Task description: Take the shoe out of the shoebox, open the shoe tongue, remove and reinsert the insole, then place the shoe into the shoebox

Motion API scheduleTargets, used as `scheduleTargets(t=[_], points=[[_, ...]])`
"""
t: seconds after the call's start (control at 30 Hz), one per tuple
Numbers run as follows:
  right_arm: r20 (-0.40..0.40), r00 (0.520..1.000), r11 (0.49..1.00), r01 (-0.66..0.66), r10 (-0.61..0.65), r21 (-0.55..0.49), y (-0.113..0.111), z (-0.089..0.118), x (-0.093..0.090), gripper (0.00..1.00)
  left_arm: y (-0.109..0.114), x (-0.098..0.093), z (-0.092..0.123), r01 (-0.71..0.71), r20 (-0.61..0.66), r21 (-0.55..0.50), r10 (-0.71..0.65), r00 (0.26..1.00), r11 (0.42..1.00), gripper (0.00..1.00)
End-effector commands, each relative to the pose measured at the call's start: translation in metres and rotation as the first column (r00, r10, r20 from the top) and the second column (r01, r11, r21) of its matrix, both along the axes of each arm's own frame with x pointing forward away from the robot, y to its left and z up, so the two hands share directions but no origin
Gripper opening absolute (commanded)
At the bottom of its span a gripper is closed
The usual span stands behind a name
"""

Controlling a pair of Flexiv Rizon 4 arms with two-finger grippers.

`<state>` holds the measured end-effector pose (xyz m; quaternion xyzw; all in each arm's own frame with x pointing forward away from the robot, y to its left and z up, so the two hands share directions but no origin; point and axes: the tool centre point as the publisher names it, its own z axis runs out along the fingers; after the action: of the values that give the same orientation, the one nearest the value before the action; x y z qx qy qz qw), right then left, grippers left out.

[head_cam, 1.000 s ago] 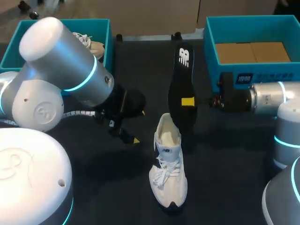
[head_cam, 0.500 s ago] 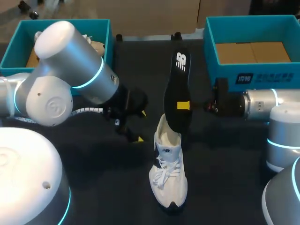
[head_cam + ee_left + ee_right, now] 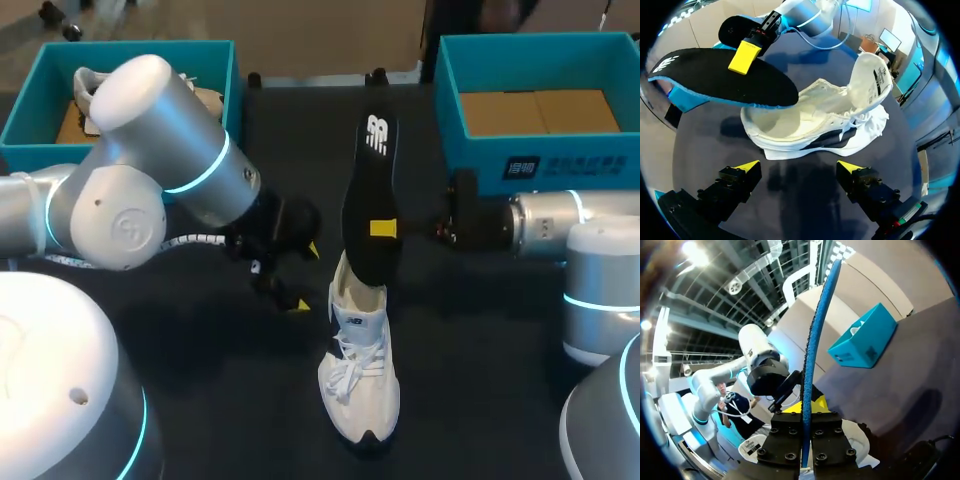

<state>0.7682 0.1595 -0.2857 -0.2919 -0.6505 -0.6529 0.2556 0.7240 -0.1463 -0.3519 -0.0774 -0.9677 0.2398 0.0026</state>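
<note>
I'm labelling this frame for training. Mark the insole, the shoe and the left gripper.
insole (image 3: 366, 185): head view, middle of its black face.
shoe (image 3: 352, 372): head view, on the laces.
left gripper (image 3: 799, 168): left wrist view, midway between its two yellow tips.

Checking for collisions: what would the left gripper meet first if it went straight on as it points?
Probably the white shoe, its side straight ahead of the open left gripper; depth is unclear.
</note>
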Motion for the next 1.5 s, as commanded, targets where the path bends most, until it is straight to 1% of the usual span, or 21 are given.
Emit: scheduleTargets(t=[0.03,0.17,0.23,0.7,0.87,1.03,1.3,1.5], points=[[0.0,1.0,1.0,-0.004,0.004,0.006,0.008,-0.007,0.003,0.0,-0.01,0.002,-0.007,0.008,0.001,0.02,-0.008,1.0,1.0,1.0],[0.006,1.0,1.0,0.005,-0.005,0.01,0.007,-0.008,0.001,0.0,-0.011,0.003,-0.01,0.017,0.01,0.023,-0.017,1.0,1.0,1.0],[0.012,1.0,1.0,0.013,-0.013,0.014,0.007,-0.009,0.0,0.0,-0.013,0.002,-0.014,0.032,-0.014,0.02,-0.032,0.999,0.999,1.0],[0.019,0.999,0.999,0.026,-0.027,0.021,0.007,-0.008,0.0,0.0,-0.013,0.002,-0.014,0.032,-0.014,0.02,-0.032,0.999,0.999,1.0],[0.052,0.996,0.997,0.073,-0.073,0.009,0.012,-0.006,0.0,0.0,-0.013,0.002,-0.014,0.032,-0.014,0.02,-0.032,0.999,0.999,1.0],[0.068,0.993,0.995,0.099,-0.099,0.007,0.016,-0.008,0.001,0.0,-0.013,0.002,-0.014,0.032,-0.014,0.02,-0.032,0.999,0.999,1.0],[0.1,0.984,0.989,0.15,-0.15,0.005,0.014,-0.016,0.0,0.0,-0.013,0.002,-0.014,0.032,-0.014,0.02,-0.032,0.999,0.999,1.0],[0.111,0.981,0.988,0.157,-0.157,0.011,0.014,-0.017,0.0,0.0,-0.013,0.002,-0.014,0.032,-0.014,0.02,-0.032,0.999,0.999,1.0]])
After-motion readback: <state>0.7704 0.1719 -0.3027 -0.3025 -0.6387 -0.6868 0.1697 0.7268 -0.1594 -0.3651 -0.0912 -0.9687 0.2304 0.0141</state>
